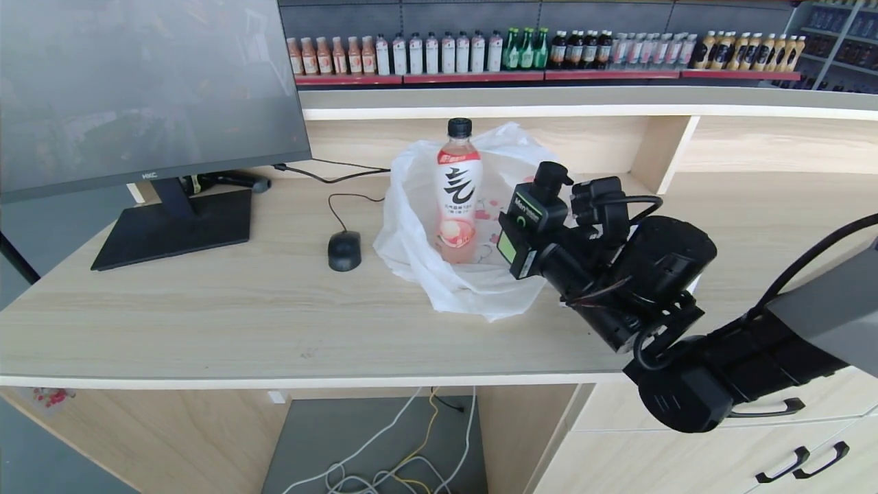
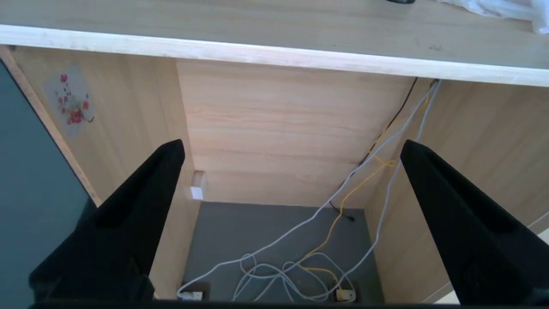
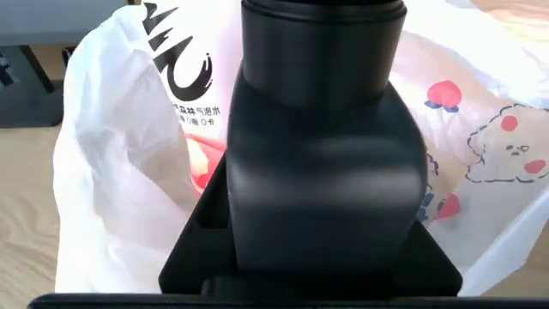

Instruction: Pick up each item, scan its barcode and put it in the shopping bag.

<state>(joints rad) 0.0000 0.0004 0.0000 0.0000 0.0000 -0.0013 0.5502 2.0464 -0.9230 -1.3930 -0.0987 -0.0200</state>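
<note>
A pink drink bottle (image 1: 457, 199) with a black cap stands upright inside the white plastic shopping bag (image 1: 411, 226) on the wooden counter (image 1: 206, 322). My right gripper (image 1: 549, 250) hovers just right of the bag, shut on a black barcode scanner (image 1: 531, 223) that points toward the bottle. In the right wrist view the scanner (image 3: 317, 163) covers the middle, with the bottle's label (image 3: 184, 77) and the bag (image 3: 111, 172) behind it. My left gripper (image 2: 292, 146) is open and holds nothing, below the counter's front edge, facing the space under it.
A monitor (image 1: 137, 89) on a black stand is at the counter's left. A black wired mouse (image 1: 344, 250) lies just left of the bag. Loose cables (image 2: 292, 257) hang under the counter. Drawers (image 1: 789, 453) are at the lower right, and bottle shelves (image 1: 542, 51) behind.
</note>
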